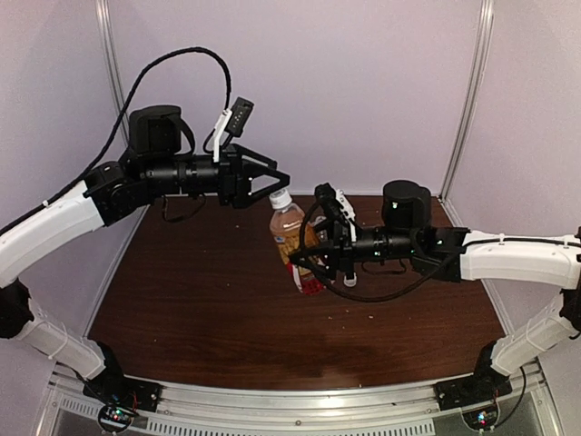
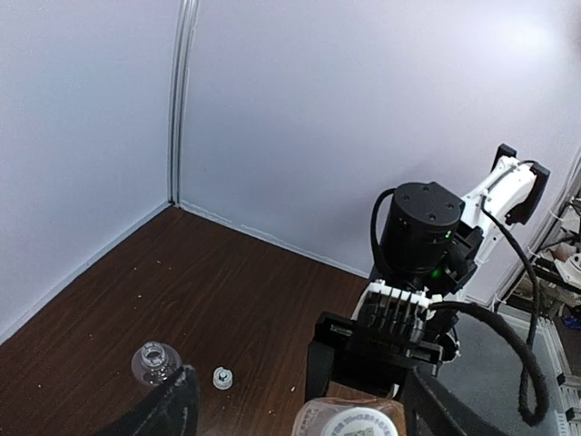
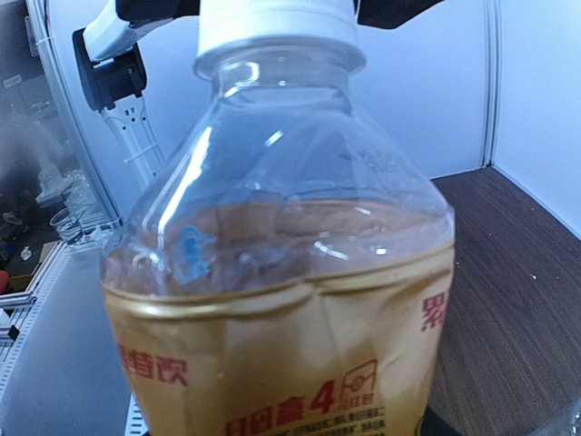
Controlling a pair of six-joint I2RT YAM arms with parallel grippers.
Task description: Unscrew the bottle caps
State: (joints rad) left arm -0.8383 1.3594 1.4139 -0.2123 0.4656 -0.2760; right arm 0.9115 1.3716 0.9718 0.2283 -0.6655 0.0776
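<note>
Now, overhead: my right claw (image 1: 313, 262) clamps the amber bottle (image 1: 289, 232) near the desk's (image 1: 182, 309) far edge, steadying it; my left claw (image 1: 278, 184) gapes at its white cap (image 1: 280, 197). Left wrist: clear bottle (image 2: 154, 361) uncapped, loose cap (image 2: 221, 377) just beside. Right wrist: amber bottle fills view.

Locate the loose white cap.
In the left wrist view, the loose cap lies on the table at bottom left, just right of the uncapped clear bottle.
</note>
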